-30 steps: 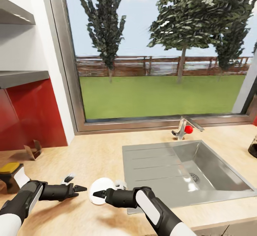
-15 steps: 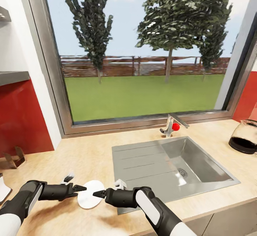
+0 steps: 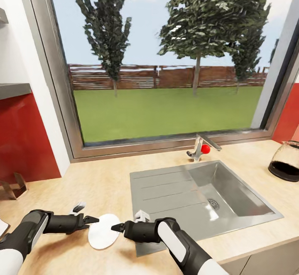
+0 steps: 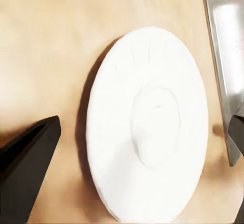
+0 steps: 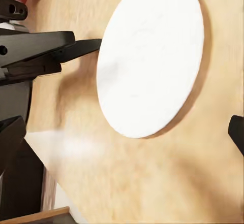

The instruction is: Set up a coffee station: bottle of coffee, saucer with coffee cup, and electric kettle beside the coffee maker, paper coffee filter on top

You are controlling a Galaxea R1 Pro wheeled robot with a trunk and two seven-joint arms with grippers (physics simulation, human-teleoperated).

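The left gripper point(image 3: 92, 219), fingers spread, and the right gripper point(image 3: 117, 227), also spread, point at each other over the saucer point(image 3: 103, 236) lying flat on the countertop point(image 3: 108, 183) beside the sink point(image 3: 199, 196); the coffee maker's carafe point(image 3: 285, 161) stands far right.

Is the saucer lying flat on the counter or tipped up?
Flat. The saucer lies on the countertop between the left gripper and right gripper, with only a thin shadow at its rim.
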